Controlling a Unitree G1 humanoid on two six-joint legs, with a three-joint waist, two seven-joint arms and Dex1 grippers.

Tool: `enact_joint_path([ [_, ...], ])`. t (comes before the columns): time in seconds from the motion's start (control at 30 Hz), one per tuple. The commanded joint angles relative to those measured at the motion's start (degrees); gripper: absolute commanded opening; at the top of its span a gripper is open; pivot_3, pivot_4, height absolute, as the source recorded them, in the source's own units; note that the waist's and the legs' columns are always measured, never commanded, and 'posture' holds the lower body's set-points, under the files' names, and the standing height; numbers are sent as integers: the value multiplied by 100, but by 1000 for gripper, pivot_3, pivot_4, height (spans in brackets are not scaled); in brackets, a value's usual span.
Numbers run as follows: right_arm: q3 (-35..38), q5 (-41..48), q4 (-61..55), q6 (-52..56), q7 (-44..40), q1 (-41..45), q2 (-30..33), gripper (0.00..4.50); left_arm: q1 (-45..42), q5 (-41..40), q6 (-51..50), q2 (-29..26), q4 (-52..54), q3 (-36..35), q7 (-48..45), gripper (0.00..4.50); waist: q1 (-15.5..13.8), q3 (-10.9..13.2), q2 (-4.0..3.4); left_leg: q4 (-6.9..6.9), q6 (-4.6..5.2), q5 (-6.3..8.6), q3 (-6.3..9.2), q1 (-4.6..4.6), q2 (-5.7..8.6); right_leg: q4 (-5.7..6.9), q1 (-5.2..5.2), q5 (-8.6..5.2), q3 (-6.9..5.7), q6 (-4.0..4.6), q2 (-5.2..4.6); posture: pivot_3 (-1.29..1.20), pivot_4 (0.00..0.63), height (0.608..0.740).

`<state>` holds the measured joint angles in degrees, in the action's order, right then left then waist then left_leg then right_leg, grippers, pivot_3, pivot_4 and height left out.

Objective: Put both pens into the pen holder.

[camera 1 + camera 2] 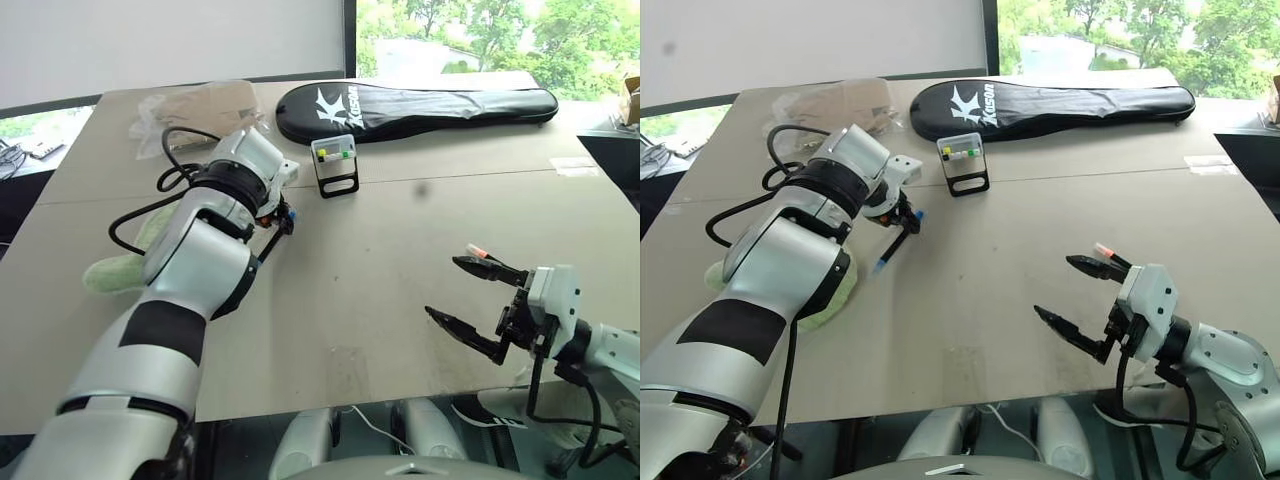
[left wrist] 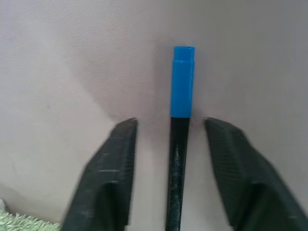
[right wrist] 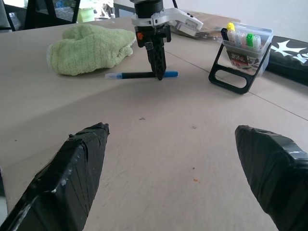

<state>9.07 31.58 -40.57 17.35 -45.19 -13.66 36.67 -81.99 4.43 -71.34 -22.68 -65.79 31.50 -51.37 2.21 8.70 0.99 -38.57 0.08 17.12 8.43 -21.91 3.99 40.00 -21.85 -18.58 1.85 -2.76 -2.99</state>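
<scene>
A slim black pen with a blue end (image 2: 182, 86) lies on the table, also seen as the pen (image 1: 896, 243) in the right eye view. My left gripper (image 2: 169, 122) points down over it, one finger on each side of the barrel, a small gap showing on both sides. The pen holder (image 1: 334, 165) stands just past it, a black frame with a white top. My right gripper (image 1: 442, 287) hovers open near the table's front right. An orange-pink pen tip (image 1: 475, 249) shows beside its upper finger, the barrel hidden.
A green cloth (image 3: 91, 48) lies on the table beside my left arm. A long black racket bag (image 1: 420, 108) lies along the far edge, with a crumpled plastic bag (image 1: 200, 110) at the far left. The tan table (image 1: 380, 300) has bare surface between the arms.
</scene>
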Motion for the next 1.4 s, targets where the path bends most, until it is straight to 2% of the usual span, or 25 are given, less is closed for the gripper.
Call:
enact_joint_path([
  [0.03, 29, -27, -162, -112, 59, -36, -28, 4500, 39, 108, -51, 67, -83, -49, -128, 475, -1, 0, 0, 0, 0, 0, 0, 2, 0, 0, 1, 0, 0, 0, 0, 0, 150, 740],
  [0.07, 37, -28, -157, -110, 66, -38, -23, 4500, 49, 124, -70, 76, -75, -61, -142, 45, -2, -1, -1, -1, 0, 0, 0, 2, 0, 1, 2, 0, 0, 0, 0, 0, 150, 740],
  [0.13, 57, -33, -153, -106, 68, -54, 2, 4500, 97, 96, -218, 37, 66, -93, -244, 45, 2, -1, -1, -2, 0, 0, 0, 4, 0, 2, 3, 0, 1, 0, 0, 0, 150, 740],
  [0.23, 104, -24, -152, -79, 74, -62, 28, 4500, 447, -214, -724, -384, 1245, 5, -693, 45, 20, -1, -2, -1, 0, 0, -2, 4, 0, 3, 2, 0, 4, 0, 0, 0, 150, 740],
  [0.33, 105, -94, -115, -85, 104, -78, 38, 4500, 1031, -821, -1450, -1084, 3180, -828, -711, 45, 32, 0, -3, 2, 0, 0, -5, 2, -7, 5, -3, 0, 13, 1, -2, 0, 150, 740],
  [0.43, 103, -154, -83, -119, 117, -166, 8, 4500, 2142, -1459, -1852, -1682, 5781, -2193, -661, 45, 43, 1, -3, 1, -2, -1, -2, -10, -13, 6, -21, 1, 34, 1, -3, 0, 150, 740],
  [0.53, 57, -203, -50, -148, 159, -227, -70, 4500, 3267, -1793, -1476, -1521, 8087, -3658, -322, 45, 6, -2, -8, 0, -2, -1, -6, -21, -17, 11, -38, 1, 43, 2, -3, 0, 150, 740],
  [0.6, 21, -161, -25, -103, 185, -156, -107, 4500, 3793, -1948, -323, -949, 8958, -4356, 74, 45, -52, -5, -9, -7, -2, 0, -8, -24, -16, 6, -34, 1, 40, 2, -8, 0, 150, 740],
  [0.67, -23, -129, 20, -58, 164, -50, -108, 4500, 3944, -2216, 617, -305, 9346, -4765, 371, 45, -166, -5, -9, -23, -2, 0, -5, -21, -16, 1, -18, 3, 30, 2, -7, 0, 150, 740],
  [0.73, -63, -148, 95, -54, 124, 69, -82, 4500, 3946, -2130, 1378, 39, 9385, -4781, 819, 45, -233, -4, -7, -49, -1, 1, 12, -14, -16, 3, 11, 4, 6, 0, -6, 0, 150, 740],
  [0.8, -70, -131, 163, -40, 89, 188, -59, 4500, 3913, -2250, 2238, 281, 9194, -4771, 880, 45, -250, -5, -8, -52, 0, 1, 8, 3, -14, 0, 33, 9, 9, -6, -4, 0, 150, 740],
  [0.87, -9, -100, 240, -35, 37, 330, -4, 4500, 3906, -1573, 3901, 342, 8705, -4105, 1117, 45, -256, -5, -8, -51, 1, 2, 4, 10, -14, 0, 39, 10, 11, -7, -3, 0, 150, 740],
  [0.9, 39, -49, 258, 4, 33, 413, 24, 4500, 3923, -916, 5047, 241, 8308, -3599, 1366, 45, -262, -5, -8, -51, 2, 3, 2, 10, -13, 0, 39, 10, 12, -7, -3, 0, 150, 740],
  [0.97, 125, 13, 248, 41, 55, 538, 70, 4500, 3844, -102, 6632, 247, 7530, -3014, 1856, 45, -295, -5, -7, -51, 3, 3, -1, 10, -12, -1, 38, 12, 11, -8, -3, 0, 150, 740],
  [1.1, 605, 525, 0, 317, 655, 958, -49, 4500, 3624, 265, 8833, 461, 5906, -2662, 2403, 45, -293, -4, -5, -51, 6, 5, -4, 4, -10, -2, 32, 13, 11, -10, -4, 0, 150, 740],
  [1.17, 678, 459, -118, 406, 928, 1126, -48, 4500, 3464, 287, 9658, 487, 5070, -2633, 2541, 45, -279, -4, -5, -50, 6, 5, -8, 0, -10, 2, 23, 13, 9, -10, -3, 0, 150, 740],
  [1.27, 656, 280, -284, 664, 1371, 1358, 6, 4500, 3150, 278, 10363, 493, 4048, -2718, 2805, 45, -254, -4, -5, -46, 6, 5, -10, -1, -11, 4, 17, 13, 6, -10, -1, 0, 150, 740],
  [1.4, 646, 947, -624, 1585, 2155, 1873, 2, 4500, 2750, 205, 11118, 507, 2881, -2722, 2838, 45, -215, -3, -4, -48, 7, 5, -9, -8, -7, 4, 13, 13, 2, -11, -4, 0, 150, 740],
])
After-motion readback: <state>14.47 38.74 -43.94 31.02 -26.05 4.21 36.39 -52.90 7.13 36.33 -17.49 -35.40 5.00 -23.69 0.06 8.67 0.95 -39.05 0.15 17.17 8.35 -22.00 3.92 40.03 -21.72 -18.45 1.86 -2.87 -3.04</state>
